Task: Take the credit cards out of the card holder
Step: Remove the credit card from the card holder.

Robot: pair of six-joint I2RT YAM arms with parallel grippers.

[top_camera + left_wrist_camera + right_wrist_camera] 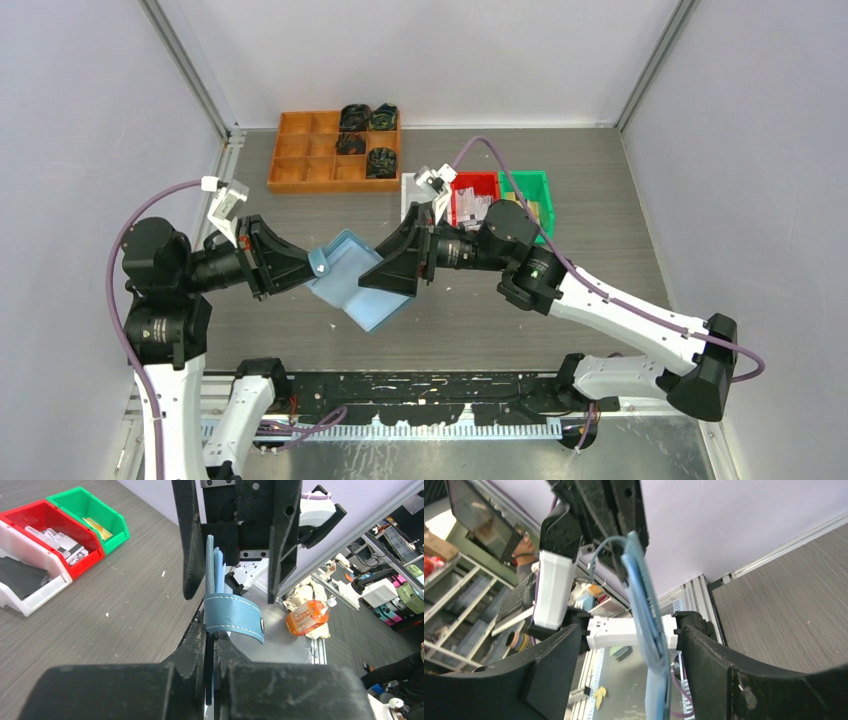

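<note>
One blue card holder [352, 290] is seen. Two grippers are counted: the left gripper [304, 268] and the right gripper [378, 270]. One orange tray [318, 186] is seen on the tabletop [600, 190], and four dark things [381, 160] are counted inside it. Three small bins are counted: one white bin [35, 602], one red bin [82, 564] and one green bin [116, 534]. One orange bottle [306, 617] is seen off the tabletop.
</note>
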